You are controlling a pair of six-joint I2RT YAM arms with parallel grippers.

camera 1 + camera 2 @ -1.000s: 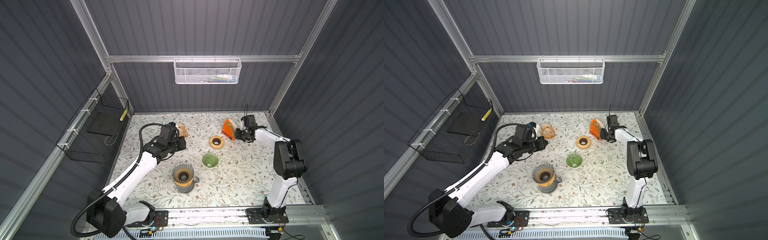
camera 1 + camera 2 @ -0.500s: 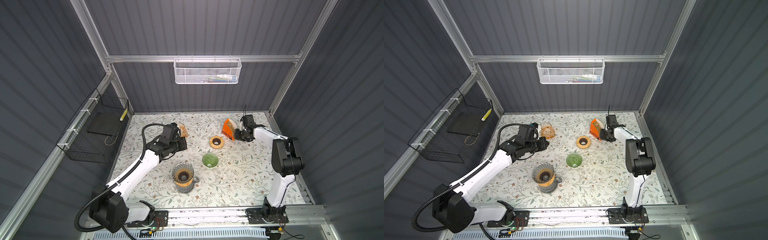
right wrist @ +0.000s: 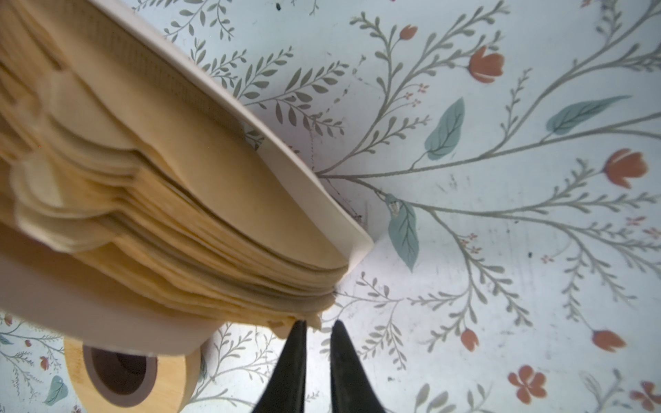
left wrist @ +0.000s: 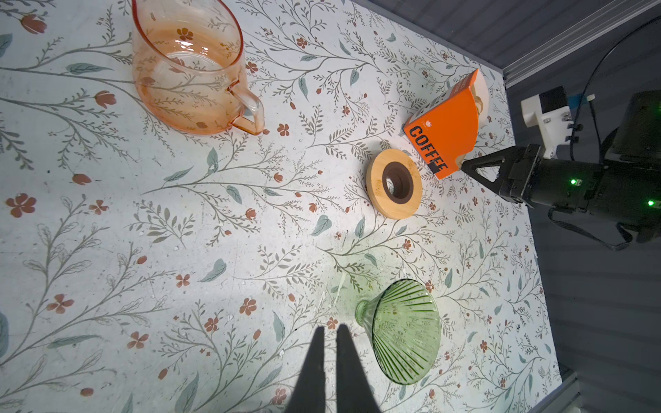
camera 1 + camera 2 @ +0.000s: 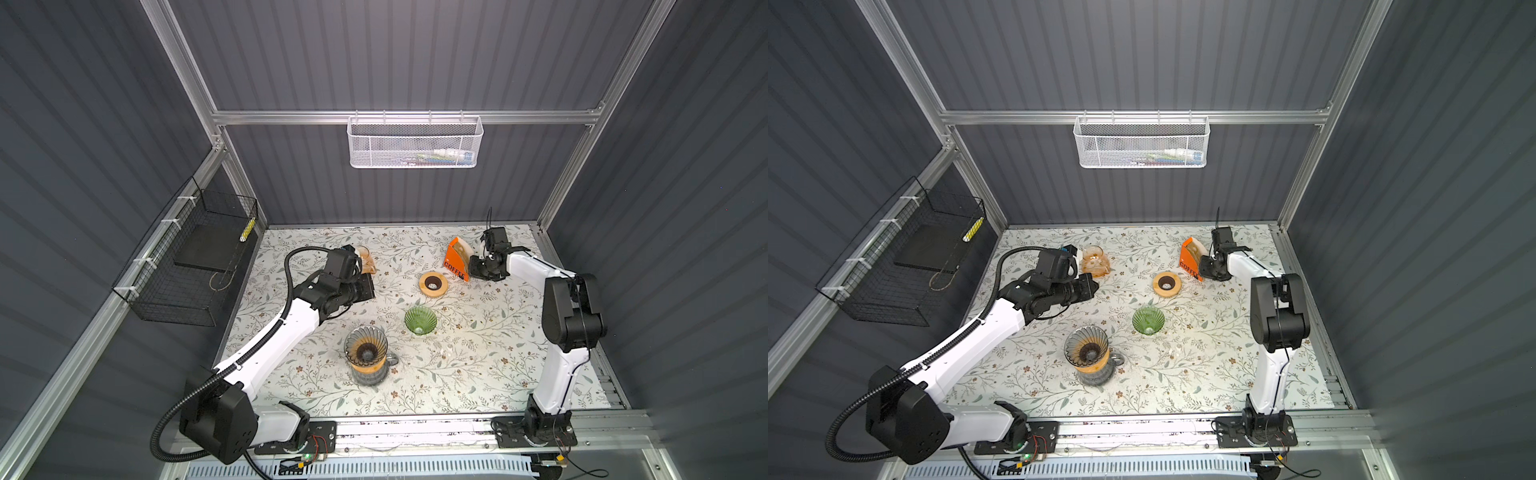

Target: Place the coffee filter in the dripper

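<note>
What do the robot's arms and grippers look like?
Both arms are smooth white tubes with chunky black joints. The left arm wears a thick ribbed black hose. The right arm has thin black wires. Each gripper is two pointy black fingers: left gripper, right gripper. Little green lights glow behind the right one.

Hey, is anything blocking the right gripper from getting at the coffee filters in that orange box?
Nothing visible does. The fingers of the right gripper sit at the exposed corner of the filter stack, which pokes out of the open side of the orange box. The wooden ring lies beside the box, not between.
</note>
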